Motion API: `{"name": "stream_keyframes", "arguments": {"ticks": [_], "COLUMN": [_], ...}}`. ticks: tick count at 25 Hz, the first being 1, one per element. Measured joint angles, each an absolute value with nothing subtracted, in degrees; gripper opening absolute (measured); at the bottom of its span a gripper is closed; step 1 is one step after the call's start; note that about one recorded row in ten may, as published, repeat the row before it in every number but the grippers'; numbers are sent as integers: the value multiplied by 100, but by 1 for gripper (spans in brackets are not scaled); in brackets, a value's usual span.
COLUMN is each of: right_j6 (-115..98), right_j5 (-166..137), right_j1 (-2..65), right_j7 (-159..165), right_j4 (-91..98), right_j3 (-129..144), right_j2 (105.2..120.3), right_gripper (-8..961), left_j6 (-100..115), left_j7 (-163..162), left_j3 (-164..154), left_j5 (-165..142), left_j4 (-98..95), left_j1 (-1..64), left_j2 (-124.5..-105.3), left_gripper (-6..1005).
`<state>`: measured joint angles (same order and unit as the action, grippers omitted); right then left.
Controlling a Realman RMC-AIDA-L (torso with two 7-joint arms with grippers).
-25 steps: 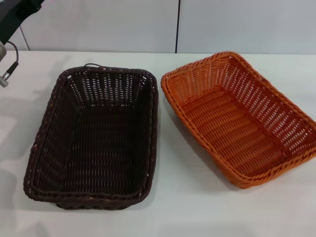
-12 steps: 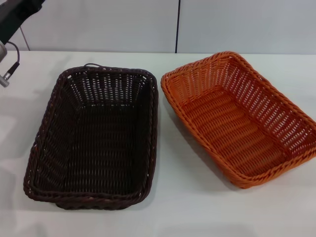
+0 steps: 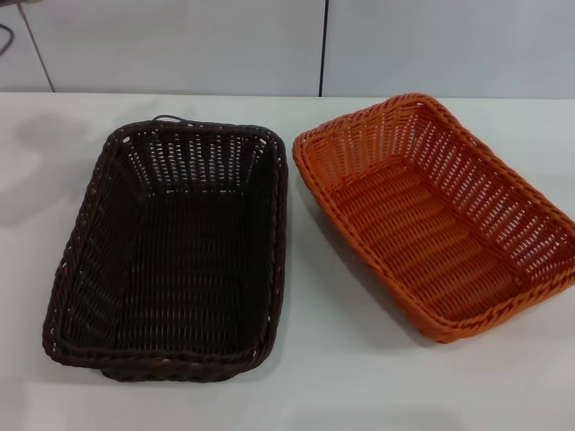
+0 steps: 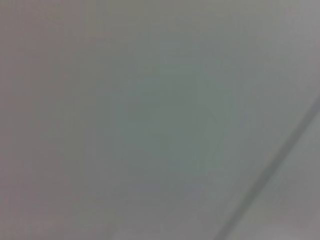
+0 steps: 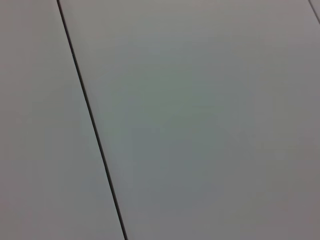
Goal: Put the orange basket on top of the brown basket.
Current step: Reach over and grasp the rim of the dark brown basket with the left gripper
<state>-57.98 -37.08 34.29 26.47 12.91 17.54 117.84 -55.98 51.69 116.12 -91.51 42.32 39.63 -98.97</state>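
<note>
Two woven baskets sit side by side on a white bench (image 3: pixel 359 395), neither yet touched. At the right of the head frame lies the orange basket (image 3: pixel 440 215), a shallow rectangular tray turned at an angle, its near corner running toward the lower right edge. It looks light and fairly stiff, with sloping open-weave sides that would flex a little under a pinch; the braided rim appears the soundest place to take hold, probably along one long side or at a short end, where jaws could close over the braid and through the weave. Gripped at one edge only, it may tip as it lifts. Just beside it, apart by a narrow strip of bench, the brown basket (image 3: pixel 171 251) fills the left half of the frame, squarer to the view, empty and open to receive its neighbour. Beyond both, pale wall panels (image 3: pixel 180 45) with a dark seam cross the top. Neither arm shows in the head view, and both wrist views show only blank grey panels, so the state of either set of jaws cannot be told.
</note>
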Motion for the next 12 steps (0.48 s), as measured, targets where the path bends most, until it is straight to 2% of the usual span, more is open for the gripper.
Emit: {"name": "stream_keyframes", "arguments": {"ticks": [1,2,4,6,8,9,10,11,12], "right_j6": [-5798,-5740,-5653,-5604,-5597,-5595,-5595,-5595,-5594], "right_j5": [-3708,-3712,-3730,-3743,-3752,-3754,-3755,-3755,-3755], "right_j1": [3429,3432,3440,3446,3446,3442,3440,3440,3436], "right_j7": [2647,2648,2647,2643,2640,2637,2636,2636,2636], "right_j4": [1291,1294,1312,1325,1330,1334,1334,1334,1335], "right_j3": [1754,1763,1769,1771,1772,1773,1774,1774,1774], "right_j2": [11784,11777,11770,11764,11751,11724,11712,11712,11702], "right_gripper": [546,545,545,544,544,543,543,543,543], "left_j6": [-5598,-5947,-6589,-7242,-7885,-8219,-8707,-8707,-8933], "left_j7": [5169,4644,3752,3004,2410,2203,2058,2058,2032], "left_j3": [11612,11600,11615,11640,11683,11746,11963,11963,12127], "left_j5": [-9151,-9860,-11084,-12235,-13360,-13861,-14457,-14457,-14730], "left_j4": [4232,4473,4963,5459,5995,6250,6586,6586,6739], "left_j1": [3963,4037,4174,4276,4374,4411,4457,4457,4488], "left_j2": [-9897,-9778,-9664,-9675,-9812,-9941,-10176,-10176,-10317], "left_gripper": [789,789,787,786,785,784,783,783,782]}}
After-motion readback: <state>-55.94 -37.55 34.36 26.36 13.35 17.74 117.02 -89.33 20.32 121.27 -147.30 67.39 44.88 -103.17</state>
